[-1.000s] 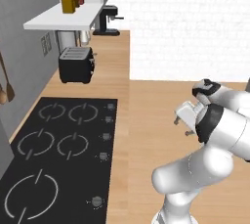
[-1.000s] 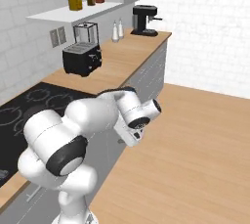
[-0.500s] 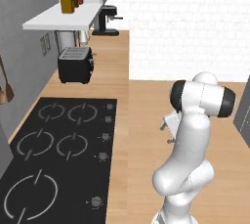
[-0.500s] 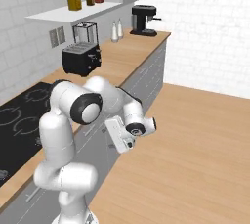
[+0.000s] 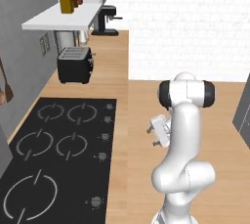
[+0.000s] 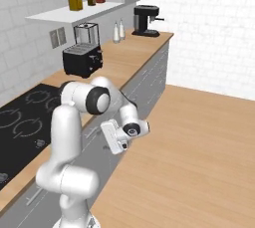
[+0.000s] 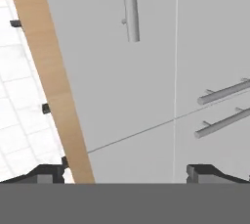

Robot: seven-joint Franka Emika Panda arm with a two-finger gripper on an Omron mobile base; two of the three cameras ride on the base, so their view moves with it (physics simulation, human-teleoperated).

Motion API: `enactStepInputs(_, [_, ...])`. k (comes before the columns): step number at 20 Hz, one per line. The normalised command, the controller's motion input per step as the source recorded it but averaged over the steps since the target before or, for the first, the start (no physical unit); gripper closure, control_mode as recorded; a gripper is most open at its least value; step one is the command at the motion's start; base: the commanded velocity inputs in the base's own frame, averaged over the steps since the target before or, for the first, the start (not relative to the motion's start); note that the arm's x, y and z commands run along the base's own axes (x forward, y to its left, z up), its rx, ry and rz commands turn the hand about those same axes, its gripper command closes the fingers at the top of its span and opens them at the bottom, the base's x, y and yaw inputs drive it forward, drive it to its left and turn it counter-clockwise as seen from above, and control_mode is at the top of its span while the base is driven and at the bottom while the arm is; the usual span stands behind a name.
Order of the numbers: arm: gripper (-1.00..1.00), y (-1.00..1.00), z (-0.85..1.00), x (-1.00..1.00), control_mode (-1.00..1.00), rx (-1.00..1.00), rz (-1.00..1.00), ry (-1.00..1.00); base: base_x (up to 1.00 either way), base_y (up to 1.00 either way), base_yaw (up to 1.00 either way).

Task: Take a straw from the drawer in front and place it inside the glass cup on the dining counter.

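Observation:
My gripper (image 5: 151, 131) hangs low beside the wood counter with the black cooktop (image 5: 53, 149), pointing at the grey cabinet fronts (image 6: 144, 80). Its jaws are open with nothing between them. In the hand view the two fingertips (image 7: 46, 172) stand far apart, and my gripper (image 7: 127, 173) faces grey cabinet panels with bar handles (image 7: 131, 8) below the counter's wood edge (image 7: 53, 76). From the right, my gripper (image 6: 108, 141) sits just off the cabinet fronts. The straw, the glass cup and the dining counter are out of view.
A black toaster (image 5: 74, 65), a coffee machine (image 5: 105, 20) and a white shelf with jars (image 5: 63, 16) line the counter's back. Open wood floor (image 6: 199, 152) lies to the right of the cabinets. A dark cabinet edge (image 5: 242, 110) shows at far right.
The arm has swung upright. The hand has dropped and turned from the right of the base toward the grey cabinet fronts. The jaws stayed open and the base has not moved.

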Motion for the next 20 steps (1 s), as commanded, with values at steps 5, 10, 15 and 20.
enactStepInputs(5, [-1.0,0.43,-0.34,0.3,-1.0,0.01,0.05,-0.01,0.0,0.0,0.0])
enactStepInputs(10, [-1.0,0.45,-0.16,0.33,-1.0,0.01,0.0,-0.05,0.0,0.0,0.0])
enactStepInputs(15, [-1.0,0.39,-0.15,0.21,-1.0,0.01,0.0,-0.02,0.0,0.0,0.0])
enactStepInputs(20, [-1.0,0.31,-0.33,0.42,-1.0,0.05,-0.01,0.05,0.0,0.0,0.0])
